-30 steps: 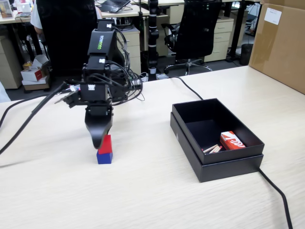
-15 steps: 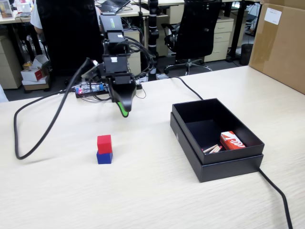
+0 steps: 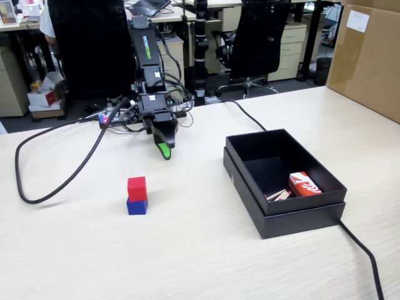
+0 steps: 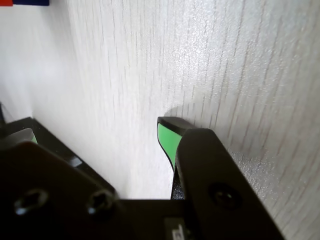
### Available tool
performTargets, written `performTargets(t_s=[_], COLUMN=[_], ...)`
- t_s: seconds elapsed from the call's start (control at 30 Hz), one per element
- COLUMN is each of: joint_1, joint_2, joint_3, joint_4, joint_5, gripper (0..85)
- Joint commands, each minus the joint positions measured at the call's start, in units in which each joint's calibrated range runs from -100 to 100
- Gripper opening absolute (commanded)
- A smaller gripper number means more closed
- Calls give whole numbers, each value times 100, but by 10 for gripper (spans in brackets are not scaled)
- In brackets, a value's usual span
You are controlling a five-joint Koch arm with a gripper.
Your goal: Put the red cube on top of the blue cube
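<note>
Red cube stacked on blue cube, tool held clear behind and to the right

In the fixed view, the red cube [image 3: 137,188] is seen resting squarely on the blue cube [image 3: 137,206] on the pale worktop [image 3: 206,262], left of centre. The tool [image 3: 164,150] is hung above the worktop further back and slightly right of the stack, well apart from it, with nothing held. In the wrist view a bare strip of worktop is seen beside the one green-padded tip in sight, so the tool is judged empty. The stack is judged complete, so no approach toward the cubes is called for. At the far right, a black box [image 3: 284,209] holding a red-and-white packet [image 3: 304,184] is left untouched.
</note>
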Motion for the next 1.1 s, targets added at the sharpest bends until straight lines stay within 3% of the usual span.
performTargets(t_s=[0.0, 0.33, 1.07], joint_1=[24, 147, 147], joint_2=[-275, -688, -745], joint_3=[-156, -1271, -1289], joint_4=[675, 857, 840], joint_5=[-5, 15, 15], gripper=[473, 481, 483])
